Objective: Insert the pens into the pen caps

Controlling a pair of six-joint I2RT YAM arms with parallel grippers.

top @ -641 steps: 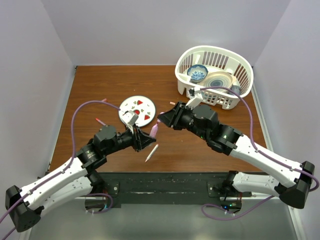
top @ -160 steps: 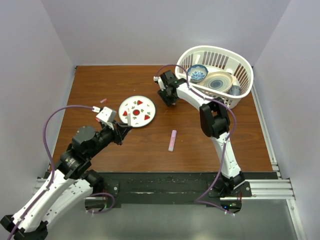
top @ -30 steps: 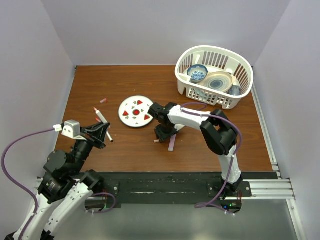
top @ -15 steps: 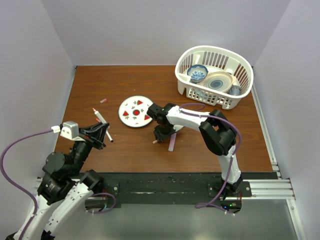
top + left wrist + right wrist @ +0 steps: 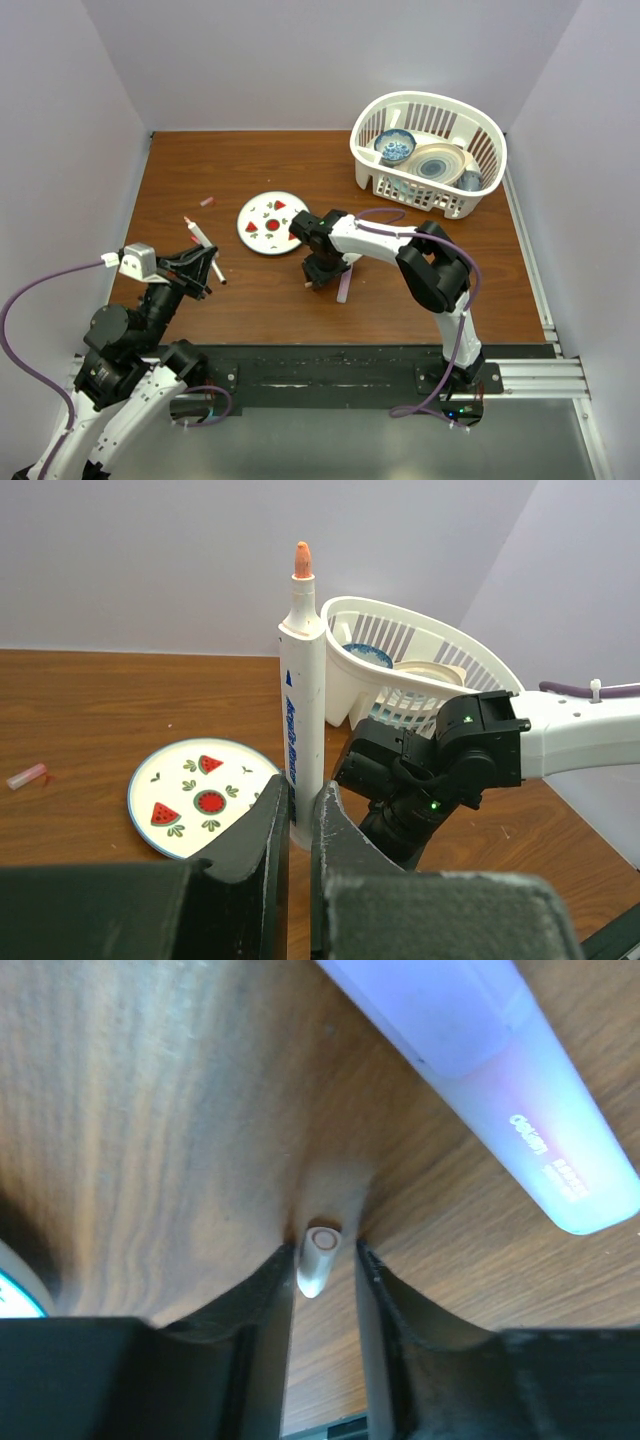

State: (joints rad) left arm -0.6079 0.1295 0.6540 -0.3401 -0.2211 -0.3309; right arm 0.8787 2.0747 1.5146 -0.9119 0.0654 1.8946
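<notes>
White pen (image 5: 303,695): clamped upright in left hand (image 5: 297,825).
Cap (image 5: 320,1260): on the table between open right fingers (image 5: 323,1275); align its opening squarely before pushing.

My right gripper (image 5: 314,272) sat hemmed: plate (image 5: 266,226) just left, pink pen (image 5: 345,284) just right. Basket (image 5: 428,152) blocked far right. Bare table (image 5: 250,165) behind plate.

We see a brown wooden table (image 5: 250,160), on it our watermelon-patterned plate (image 5: 268,224), a white dish basket (image 5: 428,155), a pale pink pen (image 5: 345,283), a small reddish cap (image 5: 206,201).
</notes>
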